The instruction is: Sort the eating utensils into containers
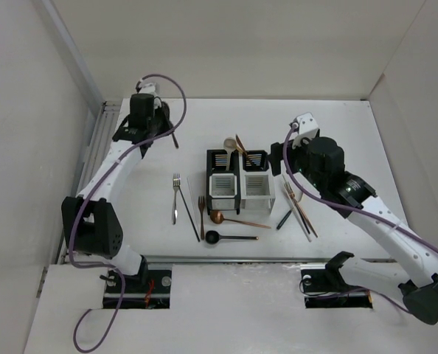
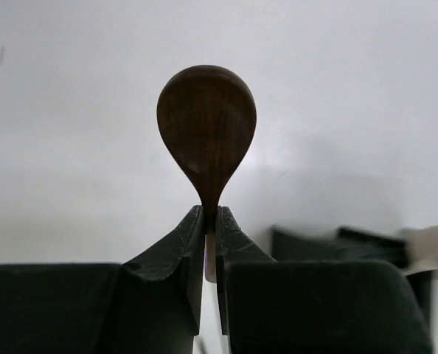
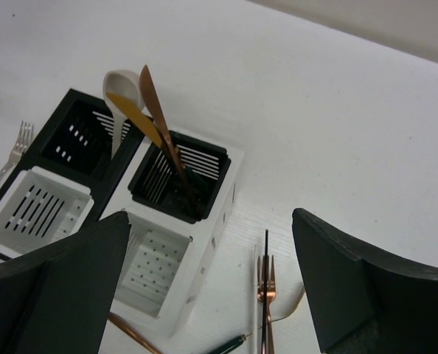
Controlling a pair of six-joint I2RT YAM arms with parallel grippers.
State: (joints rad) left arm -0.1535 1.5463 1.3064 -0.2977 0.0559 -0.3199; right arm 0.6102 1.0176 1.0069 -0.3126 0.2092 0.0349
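My left gripper (image 1: 167, 127) is raised over the far left of the table and is shut on the neck of a dark brown spoon (image 2: 206, 136), with the bowl pointing away from the fingertips (image 2: 193, 228). The containers (image 1: 237, 179) are two black compartments behind and two white in front. The back left black one holds a pale spoon (image 3: 120, 87) and the back right one a copper and a gold utensil. My right gripper (image 3: 210, 221) is open and empty, above the block's right side. Below it lie a copper fork (image 3: 267, 295) and a black chopstick (image 3: 265, 280).
Left of and in front of the block lie a silver fork (image 1: 175, 195), a black chopstick (image 1: 192, 210), a copper fork (image 1: 201, 214), a copper spoon (image 1: 226, 218) and a black spoon (image 1: 223, 237). More chopsticks (image 1: 299, 206) lie to its right. White walls enclose the table.
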